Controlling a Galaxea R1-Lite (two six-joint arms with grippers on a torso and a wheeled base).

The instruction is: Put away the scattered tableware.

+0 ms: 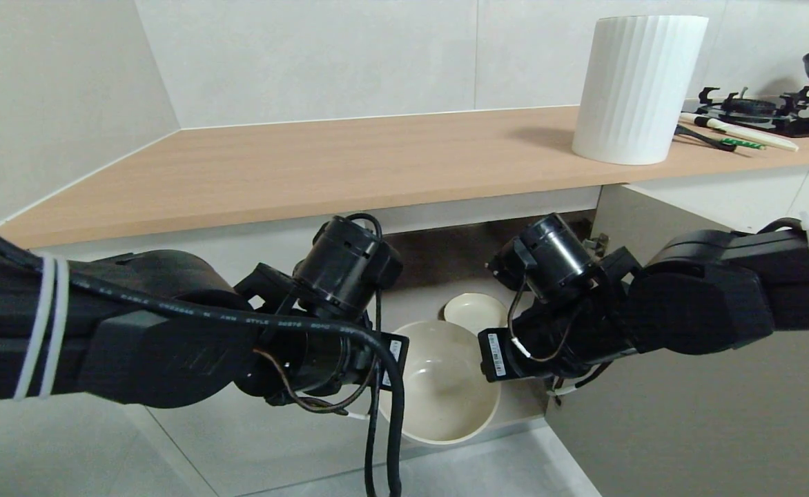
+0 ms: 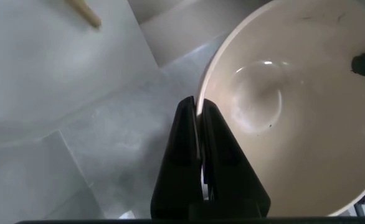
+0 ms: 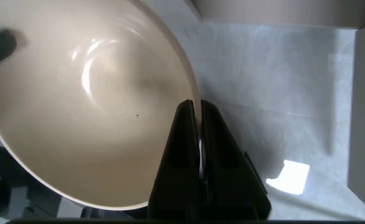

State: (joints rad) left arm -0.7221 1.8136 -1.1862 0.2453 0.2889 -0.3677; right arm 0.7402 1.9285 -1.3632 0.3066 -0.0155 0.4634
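A large cream bowl hangs in front of the open cabinet below the counter, held by both arms. My left gripper is shut on the rim of the bowl on its left side. Across from it, my right gripper is shut on the rim of the bowl on its right side. A smaller cream dish rests on the cabinet floor just behind the bowl. In the head view both wrists hide the fingertips.
The wooden counter runs above the cabinet. On it at the right stand a tall white ribbed container, some utensils and a black stove. The open cabinet door stands at the right. Grey tiled floor lies below.
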